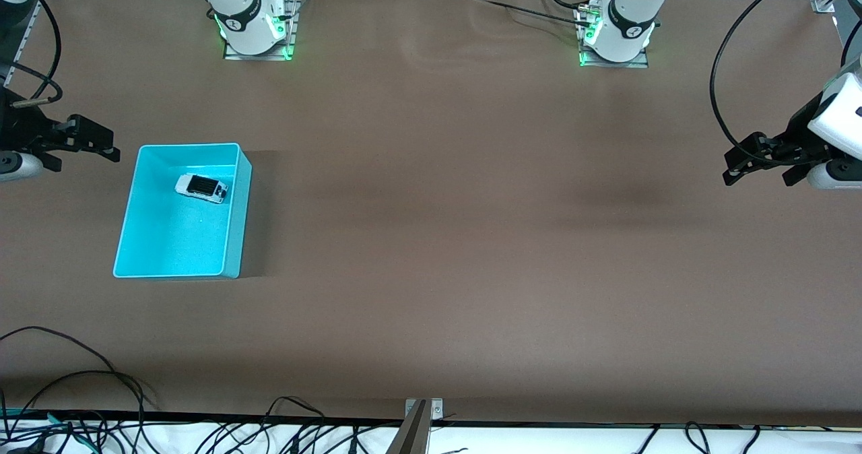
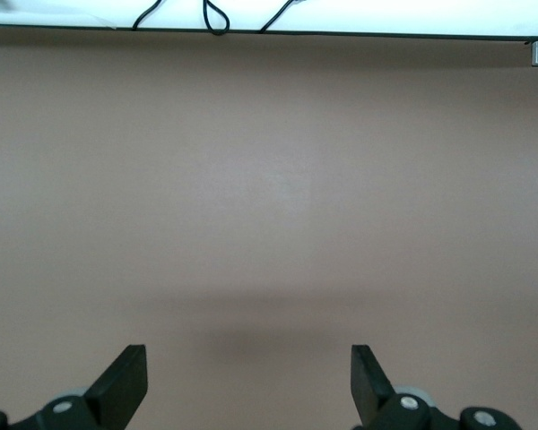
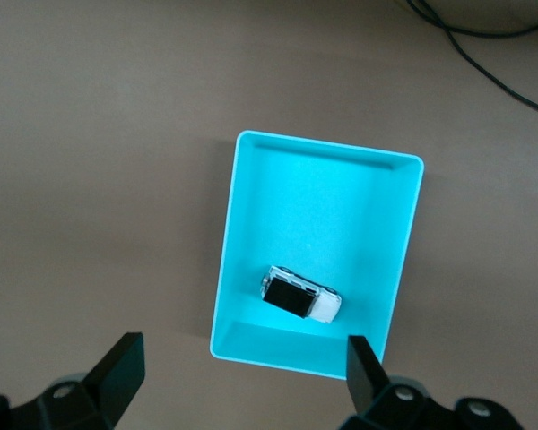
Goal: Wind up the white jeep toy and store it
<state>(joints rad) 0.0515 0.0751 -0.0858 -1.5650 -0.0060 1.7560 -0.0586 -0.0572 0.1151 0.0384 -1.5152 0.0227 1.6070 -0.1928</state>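
The right claw [image 1: 101, 145] hangs released and holding nothing, its two fingers spread wide, over bare bench just beside the turquoise bin [image 1: 237, 225] at the right arm's end. We judge this a stand-off position: the claw is clear of the bin, and its wrist camera looks straight down into it. The left claw [image 1: 747, 164] is likewise released and unloaded, over bare bench [image 1: 471, 238] at the left arm's end, well apart from the bin; that arm waits.

We find the white jeep toy [image 1: 201, 187] inside the bin, resting on the bin floor in the part farther from the front camera. It lies apart from the walls as far as we can tell, upright on its wheels with the black ribbed roof section facing up.

Its long axis runs roughly along the bench from one arm's end toward the other, tilted slightly. In the right wrist view the white end [image 3: 327, 306] and the black section [image 3: 287, 296] are distinct. In the front view the white end points toward the right arm's end of the bench. Which end is the bonnet we cannot tell.

With the toy in the bin and both claws clear, we judge storage complete or nearly so.
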